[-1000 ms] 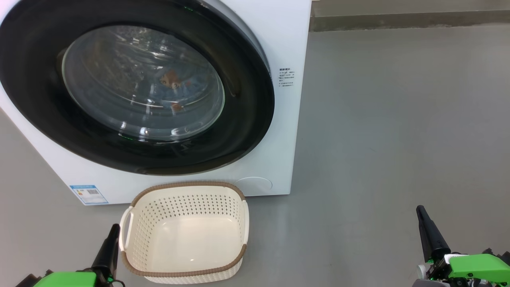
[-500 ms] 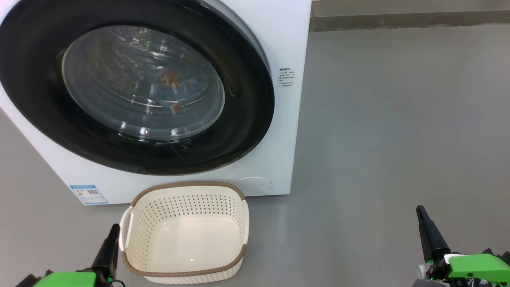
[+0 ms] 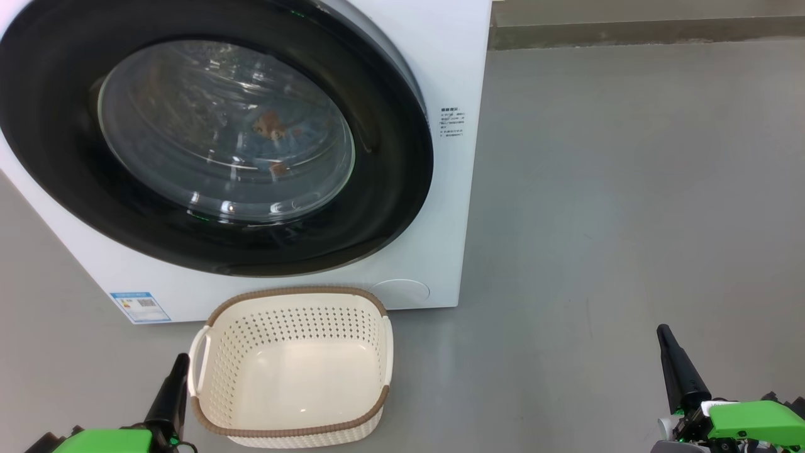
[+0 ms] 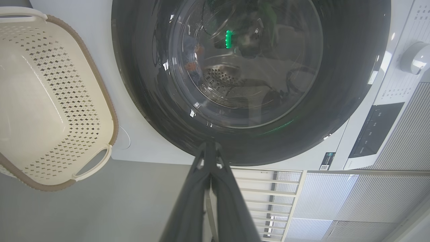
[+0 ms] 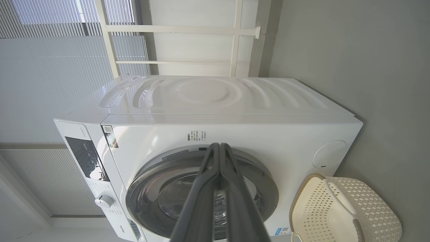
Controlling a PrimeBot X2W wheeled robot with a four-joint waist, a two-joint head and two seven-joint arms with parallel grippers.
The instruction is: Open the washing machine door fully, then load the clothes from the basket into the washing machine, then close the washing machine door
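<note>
Nothing has moved since a second ago. The clothes (image 3: 273,129) lie in the washing machine (image 3: 453,63) behind its shut door (image 3: 390,157), and the basket (image 3: 289,292) stands empty just before it, so the task looks finished. The left gripper (image 3: 181,360) and right gripper (image 3: 663,332) hang pinched together, holding nothing.

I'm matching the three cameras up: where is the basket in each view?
Head view: the basket, bottom centre, below the washing machine door.
Left wrist view: basket at the left edge, door right of it.
Right wrist view: basket bottom right, door left of it.
Shared landmark: the door.
</note>
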